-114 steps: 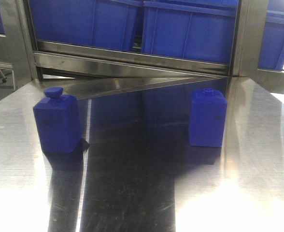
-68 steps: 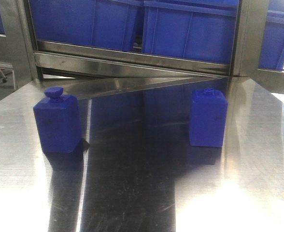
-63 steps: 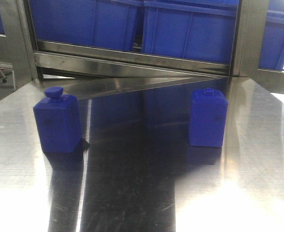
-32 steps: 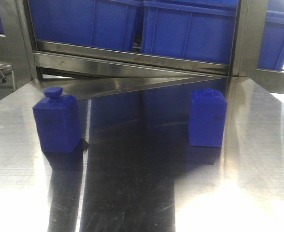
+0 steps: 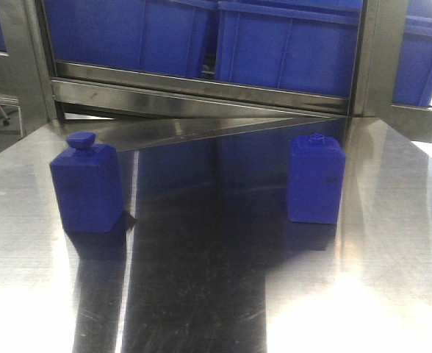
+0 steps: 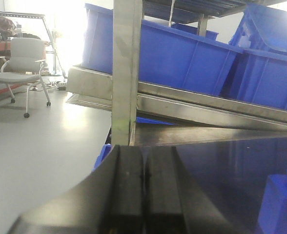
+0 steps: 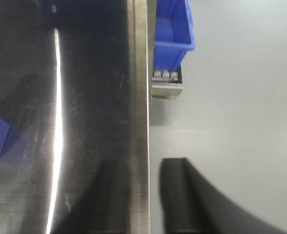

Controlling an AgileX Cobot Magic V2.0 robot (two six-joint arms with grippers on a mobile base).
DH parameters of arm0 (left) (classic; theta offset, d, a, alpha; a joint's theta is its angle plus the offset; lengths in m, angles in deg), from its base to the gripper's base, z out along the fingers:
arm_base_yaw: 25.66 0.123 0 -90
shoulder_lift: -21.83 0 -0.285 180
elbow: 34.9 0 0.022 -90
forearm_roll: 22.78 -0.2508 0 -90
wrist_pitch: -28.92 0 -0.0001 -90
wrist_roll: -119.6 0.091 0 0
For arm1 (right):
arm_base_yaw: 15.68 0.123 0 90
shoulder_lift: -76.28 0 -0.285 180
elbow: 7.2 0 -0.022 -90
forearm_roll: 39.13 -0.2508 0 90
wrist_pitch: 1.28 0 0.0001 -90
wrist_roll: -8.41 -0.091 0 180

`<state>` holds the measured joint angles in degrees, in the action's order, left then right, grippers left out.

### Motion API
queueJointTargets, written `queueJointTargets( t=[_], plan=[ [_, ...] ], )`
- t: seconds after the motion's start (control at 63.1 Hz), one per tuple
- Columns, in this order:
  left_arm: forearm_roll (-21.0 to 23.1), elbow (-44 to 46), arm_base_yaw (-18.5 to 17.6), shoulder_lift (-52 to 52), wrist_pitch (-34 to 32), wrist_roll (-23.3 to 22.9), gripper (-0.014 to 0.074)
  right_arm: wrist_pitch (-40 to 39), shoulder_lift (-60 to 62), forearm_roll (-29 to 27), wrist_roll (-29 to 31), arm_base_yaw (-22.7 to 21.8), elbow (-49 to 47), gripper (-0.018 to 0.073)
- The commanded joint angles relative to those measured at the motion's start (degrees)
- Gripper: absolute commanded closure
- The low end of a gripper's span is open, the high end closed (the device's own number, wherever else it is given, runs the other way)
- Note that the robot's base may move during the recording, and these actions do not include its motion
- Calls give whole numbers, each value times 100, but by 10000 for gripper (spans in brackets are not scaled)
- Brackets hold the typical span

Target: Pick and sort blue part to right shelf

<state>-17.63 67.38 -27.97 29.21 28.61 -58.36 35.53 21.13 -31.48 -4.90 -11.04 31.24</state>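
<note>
Two blocks stand on the tabletop (image 5: 392, 257). Yours is the narrow-necked blue part (image 5: 317, 180), upright on the right, well apart from the wide-capped block (image 5: 86, 187). The left gripper (image 6: 144, 158) has its jaws pressed together, empty; the right gripper (image 7: 151, 195) has its jaws spread. Straddle the flat sides squarely.

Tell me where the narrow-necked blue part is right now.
Front view: the blue part stands upright on the steel table, right of centre, well apart from the wide-capped block at left, just before the shelf's blue bins.
</note>
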Motion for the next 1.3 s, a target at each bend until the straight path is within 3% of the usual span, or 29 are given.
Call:
queueJointTargets(
  t=[0.0, 0.111, 0.38, 0.555, 0.713, 0.951, 1.283],
  plan=[
    [34, -127, -2, -110, -484, -35, 473, -156, -368, 360, -430, 282, -447, 53],
    [34, -127, -2, -110, -484, -35, 473, 57, -865, 366, -745, 728, -842, -60],
    [34, -127, -2, -110, -484, -35, 473, 1365, -2384, 221, -1334, 1649, -2133, -63],
    [34, -127, -2, -110, -484, -35, 473, 2179, -3437, -23, -1826, 1974, -3222, -63],
    [34, -127, -2, -110, -484, -35, 473, 2725, -4154, -62, -1865, 2278, -4116, -63],
    [34, -127, -2, -110, -484, -35, 473, 2846, -4806, -308, -2407, 2536, -4729, -63],
    [34, -127, -2, -110, -484, -35, 473, 2706, -5106, -291, -2412, 2602, -4723, -63]
  ],
)
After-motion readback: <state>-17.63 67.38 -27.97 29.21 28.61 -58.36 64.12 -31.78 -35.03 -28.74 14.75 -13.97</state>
